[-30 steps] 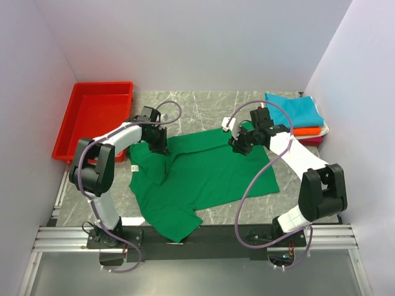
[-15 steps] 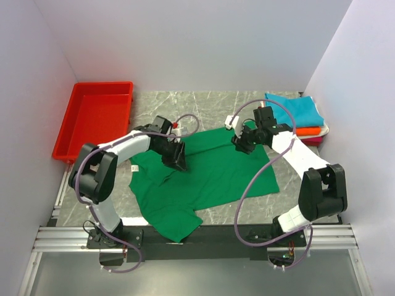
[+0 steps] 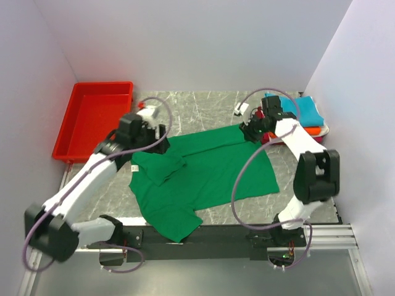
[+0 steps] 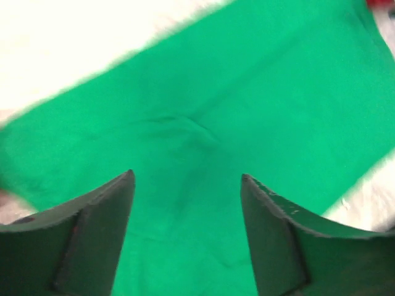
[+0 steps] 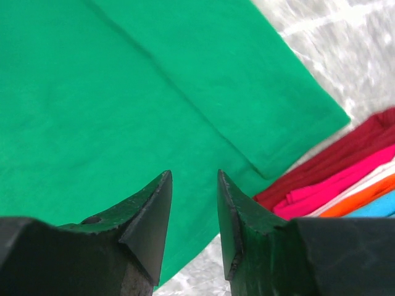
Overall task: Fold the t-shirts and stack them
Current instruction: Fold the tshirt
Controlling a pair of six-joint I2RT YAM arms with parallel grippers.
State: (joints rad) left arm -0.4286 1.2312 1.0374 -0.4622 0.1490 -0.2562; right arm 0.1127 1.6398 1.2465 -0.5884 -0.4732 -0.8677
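Left gripper lifted back left from the green t-shirt, fingers spread, empty; right gripper, narrowly parted, shifted to its far-right corner.

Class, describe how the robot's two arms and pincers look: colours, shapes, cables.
The left arm and right arm have white tube-like links with black joints. A purple cable loops loosely along each. The left pincer and right pincer each have two dark, wedge-shaped fingers tapering to a tip.
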